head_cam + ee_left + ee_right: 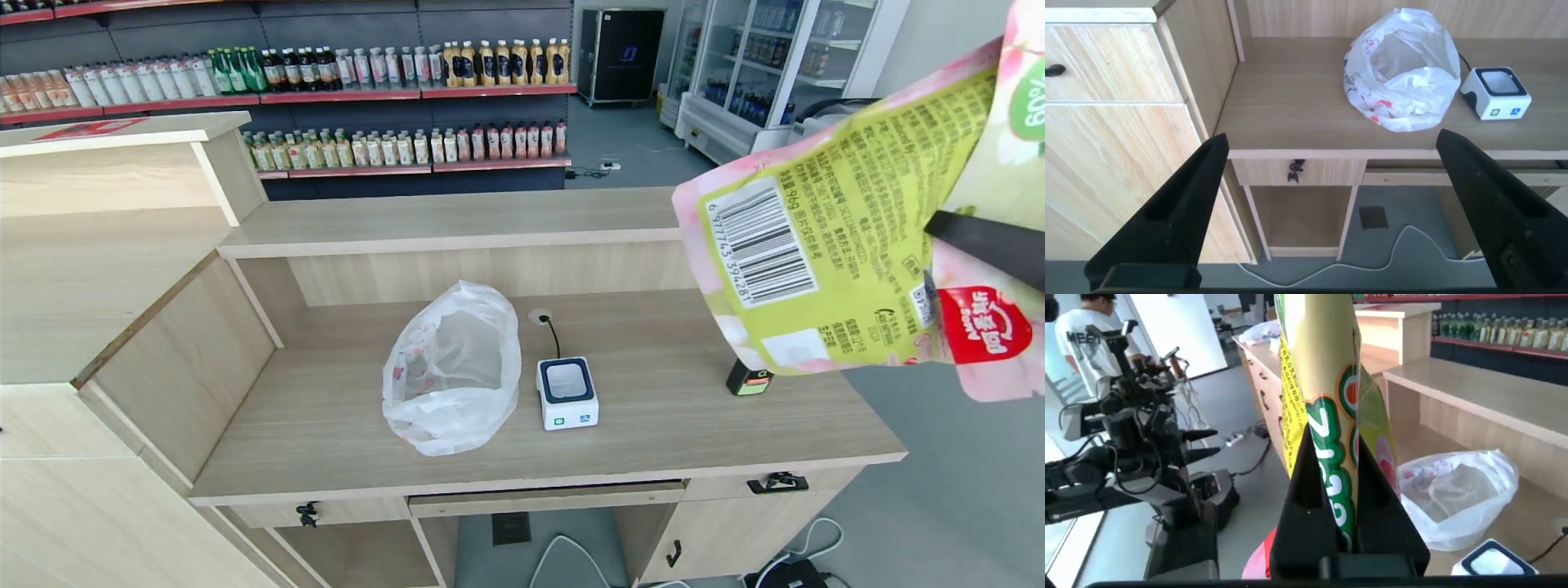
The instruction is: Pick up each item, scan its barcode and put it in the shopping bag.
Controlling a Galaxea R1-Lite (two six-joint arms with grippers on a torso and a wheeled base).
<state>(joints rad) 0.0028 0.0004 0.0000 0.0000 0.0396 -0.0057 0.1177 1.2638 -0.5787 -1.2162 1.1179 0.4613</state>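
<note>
Head view bares the barcode of the snack pouch, raised high right of the counter; right wrist view shows my right gripper clamping its edge. My left gripper hangs spread wide, low before the shopping bag.

A shop: bottled drinks line shelves behind the checkout counter, its barcode scanner on top, glass-door coolers beyond.
</note>
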